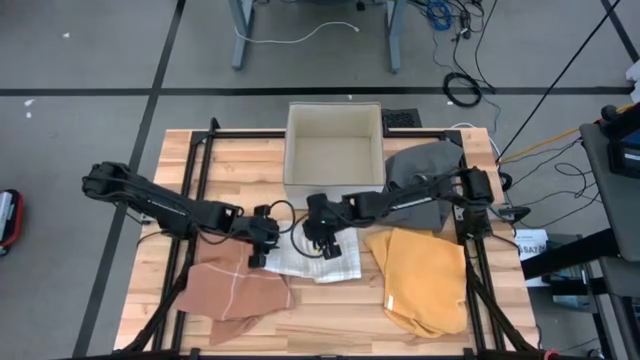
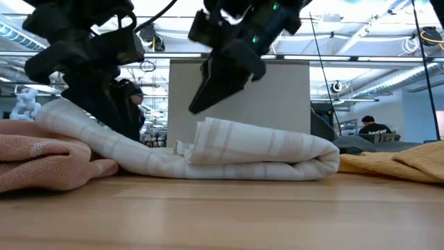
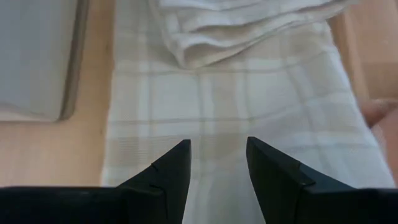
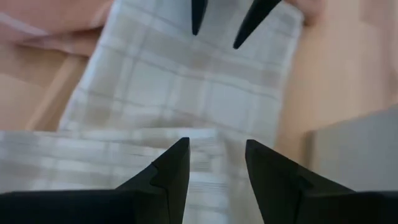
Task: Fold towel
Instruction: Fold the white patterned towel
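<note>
A white plaid towel point(image 1: 322, 262) lies partly folded on the wooden table point(image 1: 330, 320). Its right part is doubled over in a thick fold point(image 2: 277, 149), and its left part lies flat point(image 3: 236, 112). My left gripper point(image 1: 260, 248) stands open above the flat left end, pointing down at a slant point(image 3: 217, 155). My right gripper point(image 1: 325, 244) stands open above the folded part point(image 4: 216, 155), its fingertips clear of the cloth in the low view point(image 2: 198, 104). Neither has anything between its fingers.
A pink towel point(image 1: 240, 290) lies at the near left, touching the white one. A yellow towel point(image 1: 420, 275) lies at the near right and a grey one point(image 1: 425, 175) behind it. An open white box point(image 1: 333, 145) stands at the far middle.
</note>
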You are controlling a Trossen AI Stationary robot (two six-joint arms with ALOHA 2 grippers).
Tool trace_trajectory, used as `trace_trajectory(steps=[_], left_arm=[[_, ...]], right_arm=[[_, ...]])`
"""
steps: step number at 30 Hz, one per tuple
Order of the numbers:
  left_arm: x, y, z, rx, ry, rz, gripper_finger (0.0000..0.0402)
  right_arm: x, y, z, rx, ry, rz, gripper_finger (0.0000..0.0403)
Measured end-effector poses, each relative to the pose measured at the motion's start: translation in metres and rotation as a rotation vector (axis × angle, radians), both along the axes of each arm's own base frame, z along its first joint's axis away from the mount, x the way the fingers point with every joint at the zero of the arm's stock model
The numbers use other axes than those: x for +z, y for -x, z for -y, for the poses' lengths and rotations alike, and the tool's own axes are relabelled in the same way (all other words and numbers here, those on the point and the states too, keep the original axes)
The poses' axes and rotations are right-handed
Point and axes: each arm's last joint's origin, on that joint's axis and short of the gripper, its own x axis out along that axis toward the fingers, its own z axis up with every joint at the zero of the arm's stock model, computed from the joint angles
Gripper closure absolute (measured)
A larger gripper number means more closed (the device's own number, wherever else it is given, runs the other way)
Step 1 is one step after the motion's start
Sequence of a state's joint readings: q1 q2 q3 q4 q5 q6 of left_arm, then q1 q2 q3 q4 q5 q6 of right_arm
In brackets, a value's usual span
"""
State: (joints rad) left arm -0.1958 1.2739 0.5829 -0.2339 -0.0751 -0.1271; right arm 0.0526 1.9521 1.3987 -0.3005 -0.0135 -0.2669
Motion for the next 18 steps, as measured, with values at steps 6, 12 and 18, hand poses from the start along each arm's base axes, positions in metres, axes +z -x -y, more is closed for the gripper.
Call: trace_trajectory(steps=[6, 12, 18], left_arm=[[-0.006, 0.000, 0.002, -0.024, 0.032, -0.018, 0.0239], [-0.019, -0.004, 0.005, -0.037, 0.022, -0.069, 0.0239], [-0.029, -0.011, 0.008, -0.053, 0.033, -0.078, 0.0239]], right_arm=[[-0.017, -0.010, 0.007, 0.050, -0.066, 0.020, 0.0259], [-0.023, -0.015, 0.005, 0.079, -0.079, 0.044, 0.0259], [-0.048, -0.019, 0.006, 0.072, -0.070, -0.013, 0.0259]])
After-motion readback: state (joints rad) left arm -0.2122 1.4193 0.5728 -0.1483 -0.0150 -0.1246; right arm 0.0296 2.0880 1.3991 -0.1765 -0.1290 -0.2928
